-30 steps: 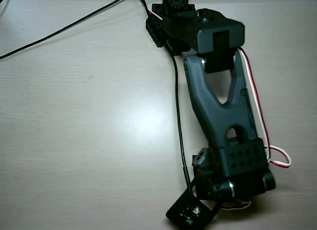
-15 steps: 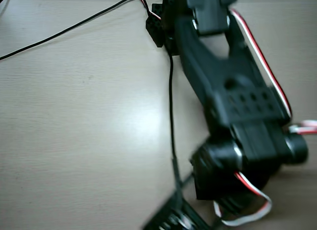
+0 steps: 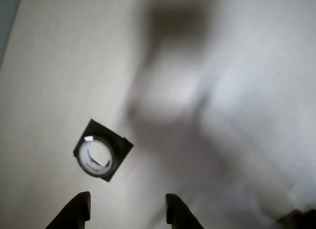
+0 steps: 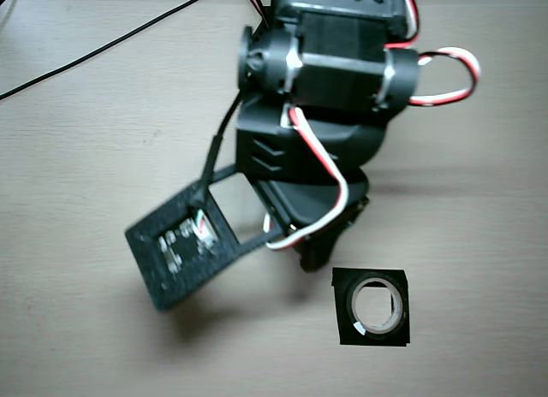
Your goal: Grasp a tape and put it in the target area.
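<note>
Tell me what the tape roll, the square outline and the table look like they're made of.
Tape: probably clear adhesive film; pale see-through band. Target area: seemingly matte black tape strips with uneven edges. Table: wood-look, possibly laminate; pale with faint grain.

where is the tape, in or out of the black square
In: the tape lies flat inside the target area, black outline all around it in the overhead view; the claw is apart, empty.
</note>
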